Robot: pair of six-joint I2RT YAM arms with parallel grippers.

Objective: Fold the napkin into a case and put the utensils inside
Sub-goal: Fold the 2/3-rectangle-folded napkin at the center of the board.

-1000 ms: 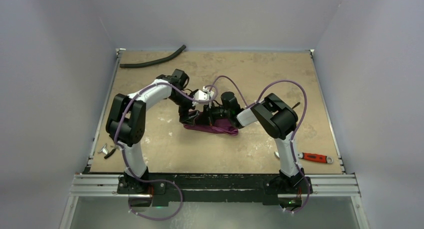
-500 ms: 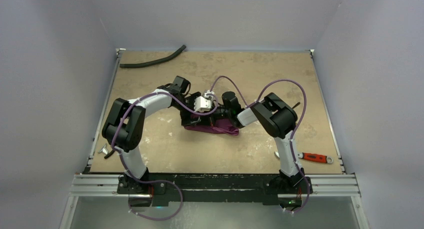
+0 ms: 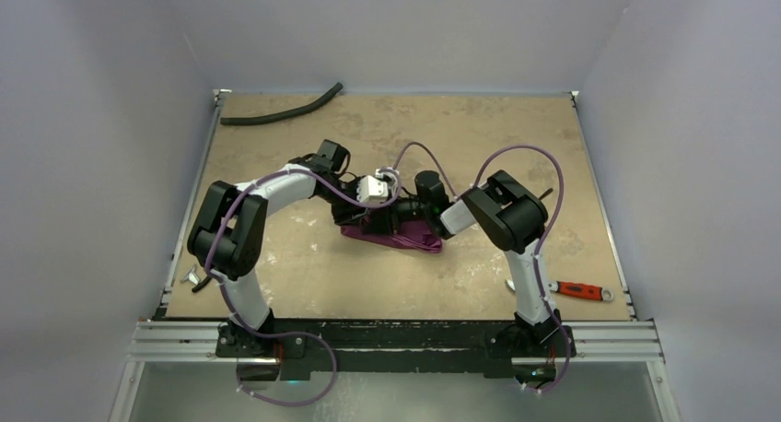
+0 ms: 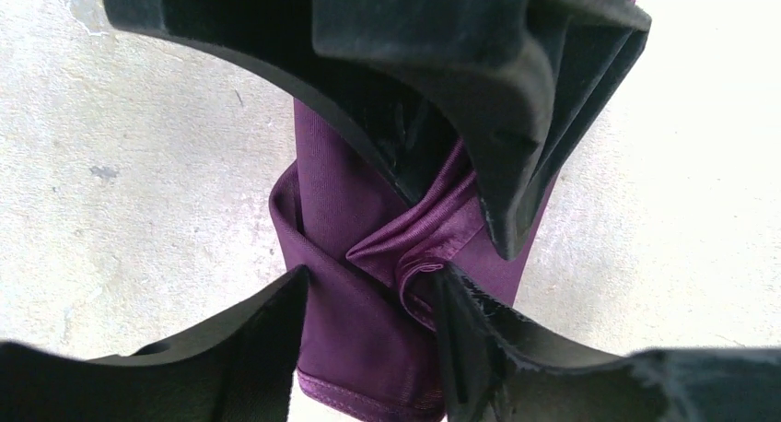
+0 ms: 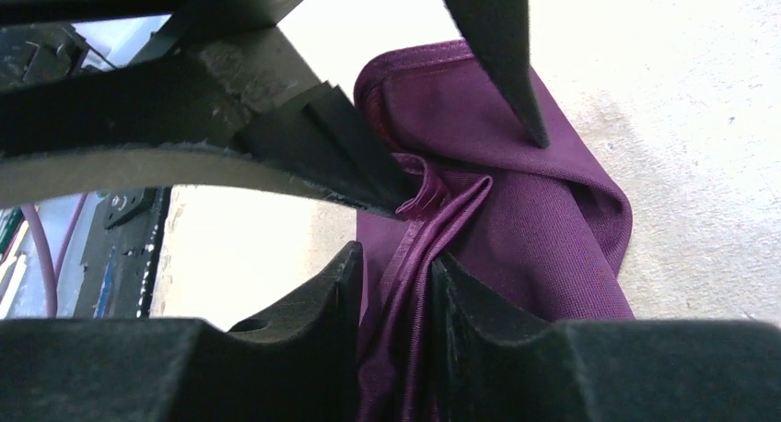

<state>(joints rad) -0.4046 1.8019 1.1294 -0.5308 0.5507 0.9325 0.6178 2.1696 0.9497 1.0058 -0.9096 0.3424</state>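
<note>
The plum-purple napkin [image 3: 398, 237] lies folded into a narrow band at the table's middle, with loose pleats on top [image 4: 350, 192]. My left gripper [image 4: 370, 279] is open, its fingers astride the band, one finger touching a rolled fold. My right gripper [image 5: 396, 256] is partly open astride a pleated hem of the napkin [image 5: 534, 219]. Both grippers meet nose to nose over the cloth, the left [image 3: 370, 223] and the right [image 3: 406, 221]. A thin silvery piece [image 3: 509, 284] lies by the right arm; I cannot tell if it is the fork. The spoon is not made out.
A long black hose [image 3: 281, 113] lies at the back left. A red-handled tool [image 3: 580, 290] lies at the front right. Small silvery and dark bits [image 3: 196, 279] sit at the left table edge. Purple cables loop above both arms.
My left gripper has come down slightly over the napkin. The right wrist has shifted slightly right, and the cloth has moved a little with it.
</note>
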